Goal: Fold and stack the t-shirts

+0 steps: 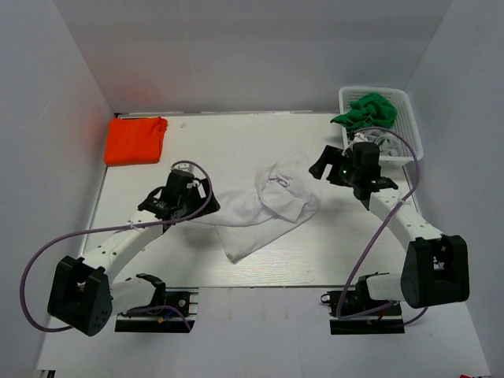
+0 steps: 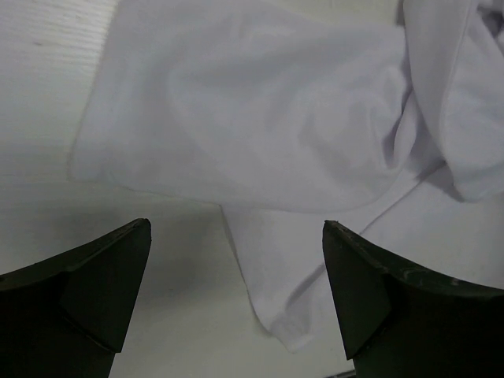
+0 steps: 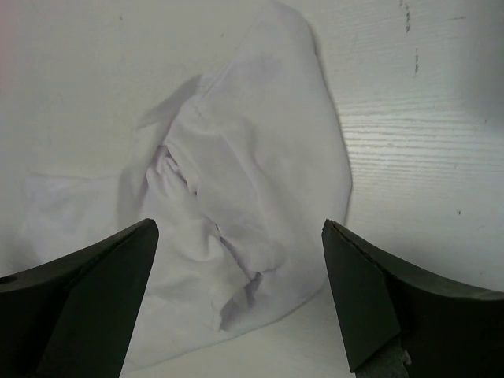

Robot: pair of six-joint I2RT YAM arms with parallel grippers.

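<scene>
Top view: a crumpled white shirt (image 1: 268,206) lies in the middle of the pale desk (image 1: 236,142). A folded orange shirt (image 1: 135,140) sits at the upper left of the frame, well apart from it. At the upper right, a green shirt (image 1: 364,110) is bunched in a white mesh basket (image 1: 411,130). The left end effector (image 1: 193,193) is at the white shirt's left edge. The right end effector (image 1: 324,164) is just beside its right edge, near the basket.

Left wrist view: the left end effector (image 2: 236,228) has its fingers wide apart, holding nothing. The white shirt (image 2: 260,118) fills the upper and right frame, with bare desk (image 2: 47,79) at the left.

Right wrist view: the right end effector (image 3: 240,224) also has its fingers spread wide and empty. The white shirt (image 3: 252,157) lies rumpled in the centre, with bare desk (image 3: 409,118) at the right.
</scene>
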